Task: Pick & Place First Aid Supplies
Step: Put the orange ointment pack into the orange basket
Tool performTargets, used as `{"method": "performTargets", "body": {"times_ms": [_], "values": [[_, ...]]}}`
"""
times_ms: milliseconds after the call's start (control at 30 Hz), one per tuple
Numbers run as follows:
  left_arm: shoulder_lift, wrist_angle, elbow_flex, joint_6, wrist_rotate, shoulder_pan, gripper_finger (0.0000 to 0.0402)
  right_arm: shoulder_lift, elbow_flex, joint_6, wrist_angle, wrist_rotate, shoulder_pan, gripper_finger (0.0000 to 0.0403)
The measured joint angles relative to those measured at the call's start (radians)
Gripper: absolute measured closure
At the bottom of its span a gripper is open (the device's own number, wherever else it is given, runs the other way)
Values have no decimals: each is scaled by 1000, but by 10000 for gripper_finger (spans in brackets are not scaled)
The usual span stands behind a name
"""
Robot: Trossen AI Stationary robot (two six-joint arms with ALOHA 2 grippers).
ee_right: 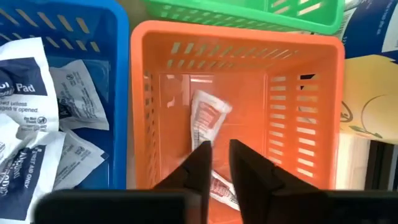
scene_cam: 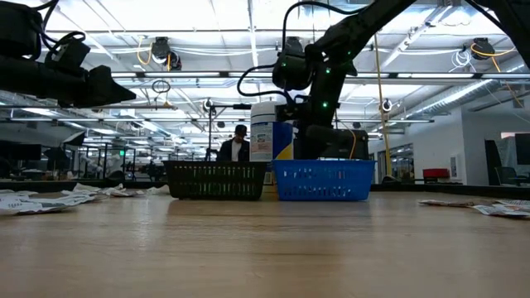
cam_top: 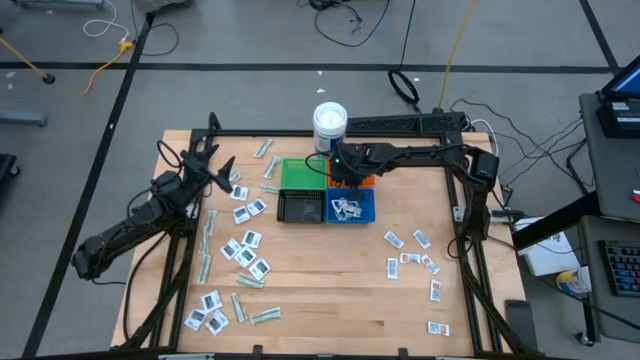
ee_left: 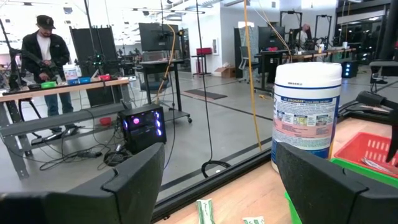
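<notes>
My right gripper (ee_right: 219, 152) hangs over the orange bin (ee_right: 311, 130), fingers pointing down and only a narrow gap apart. Below it a white packet with red print (ee_right: 208, 118) lies on the orange bin's floor. In the high view this gripper (cam_top: 345, 172) covers most of that bin. White sachets (ee_right: 37, 124) fill the blue bin (cam_top: 368, 212). Many more packets and pale-green strips lie flat on the table, on the left (cam_top: 240, 250) and on the right (cam_top: 415, 260). My left gripper (ee_left: 217, 186) is open and raised above the table's left part (cam_top: 222, 172), holding nothing.
The green bin (cam_top: 298, 172) and black bin (cam_top: 298, 208) stand beside the orange and blue ones. The white tub with a blue label (cam_top: 330, 124) stands just beyond them at the far edge. A person (ee_left: 45, 59) works at a bench in the room behind.
</notes>
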Motion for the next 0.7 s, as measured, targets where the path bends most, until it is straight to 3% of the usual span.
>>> {"method": "performTargets", "body": {"times_ms": [167, 300, 700], "values": [[0, 0, 0, 0, 0, 0, 94, -2, 0, 17, -2, 1, 0, 296], [0, 0, 0, 0, 0, 0, 94, -32, 1, 163, -25, -2, -4, 272], [0, 0, 0, 0, 0, 0, 94, -97, 1, 572, -333, 22, -6, 272]]}}
